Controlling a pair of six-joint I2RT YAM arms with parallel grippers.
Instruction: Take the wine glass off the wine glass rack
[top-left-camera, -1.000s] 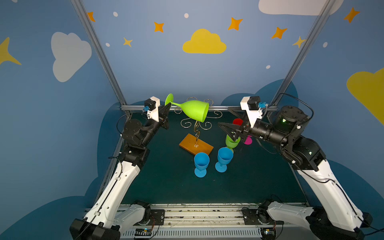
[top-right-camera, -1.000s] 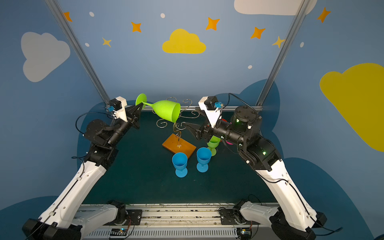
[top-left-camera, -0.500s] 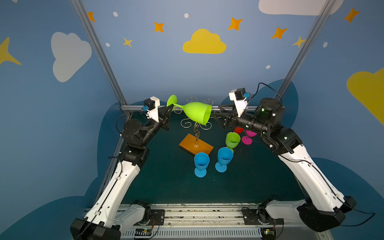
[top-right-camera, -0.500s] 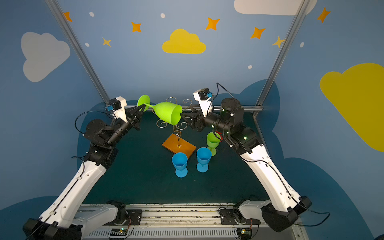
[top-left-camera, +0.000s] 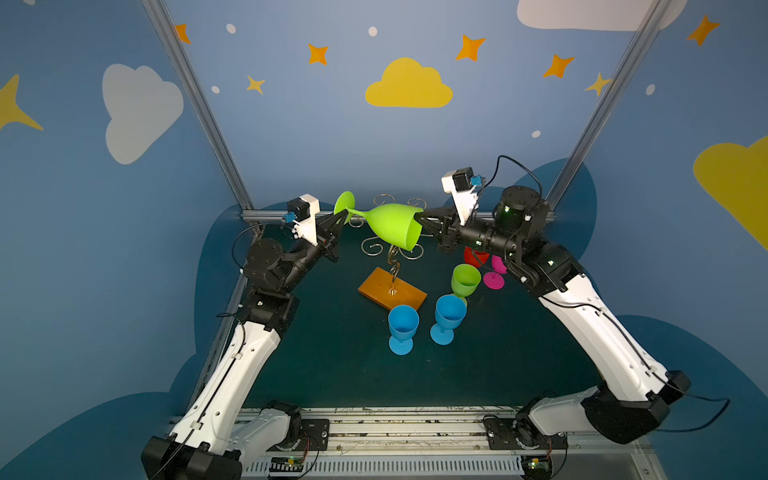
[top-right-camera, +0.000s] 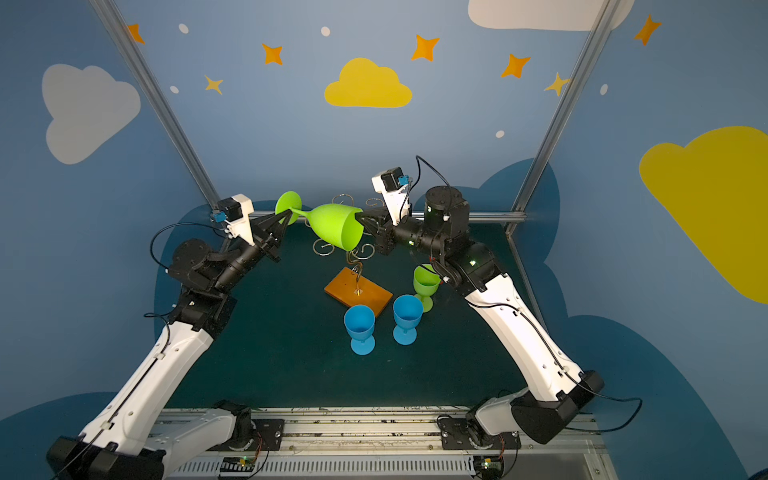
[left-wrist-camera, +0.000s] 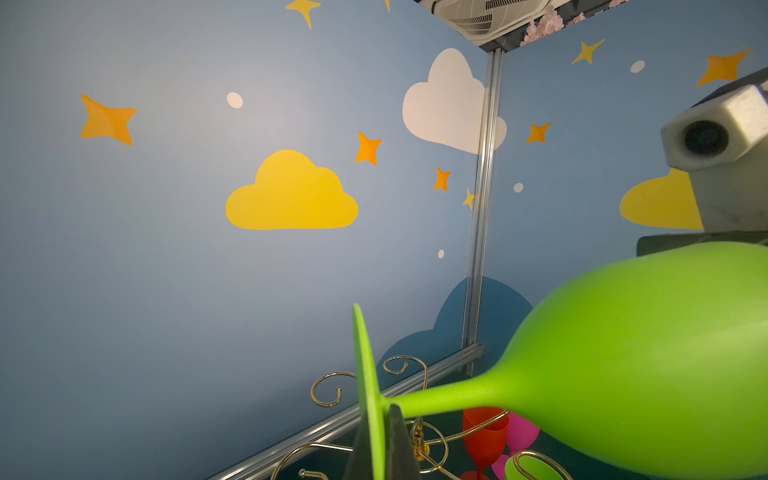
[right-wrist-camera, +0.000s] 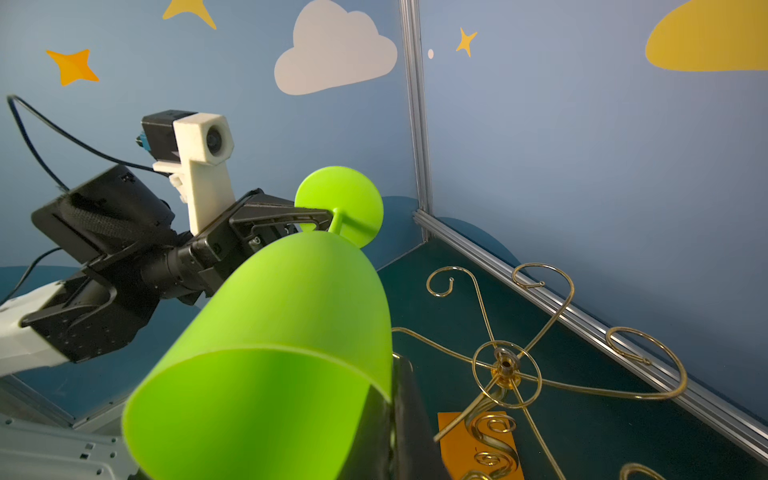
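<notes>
In both top views a lime-green plastic wine glass (top-left-camera: 388, 224) lies sideways in the air above the gold wire wine glass rack (top-left-camera: 392, 266). The left gripper (top-left-camera: 341, 215), at its 9 o'clock, is clamped on the foot; the right gripper (top-left-camera: 420, 218), at 3 o'clock, is closed on the bowl's rim.

The left wrist view shows dark fingers (left-wrist-camera: 399, 444) pinching the foot where the stem begins.

The right wrist view shows a jaw against the rim, the rack's scroll arms (right-wrist-camera: 540, 332) below and clear.

This looks like a handover; next, probably, the left lets go.
</notes>
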